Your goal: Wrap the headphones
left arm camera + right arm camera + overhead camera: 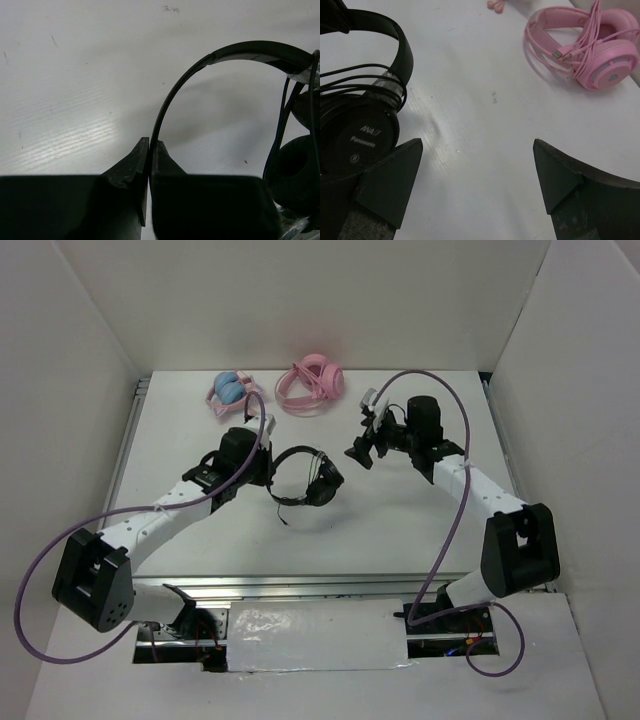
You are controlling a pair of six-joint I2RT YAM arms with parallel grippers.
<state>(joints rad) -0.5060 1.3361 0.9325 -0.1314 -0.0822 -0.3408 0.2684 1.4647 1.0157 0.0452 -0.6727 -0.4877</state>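
The headphones (322, 483) are near the middle of the table (400, 525), between the two arms. The left pincer (266, 468) is clenched on the thin black headband (235, 50). In the left wrist view its two fingers (165, 165) press together with the band running up out of the seam between them and arching over to the right. There the round earcup (295, 170) sits low at the edge of the view, and strands of the cable (281, 120) run down beside it. Whether the earcups rest on the table or hang just above it, I cannot tell.

The right pincer (362, 452) is released, with its fingers (390, 175) spread wide and only bare white surface between them. It hovers just to the right of the headphones. In its own view the nearer earcup, marked with white lettering, lies at the lower left, partly behind the left finger — touching or not is unclear. Several turns of cable cross the band just above that earcup. In the top view a short loose end of cable trails below the headphones.

At the far edge of the table lie two other sets — all-pink headphones (312, 386), their pink cord bundled across them, and to their left pink headphones with blue earcups (232, 390).
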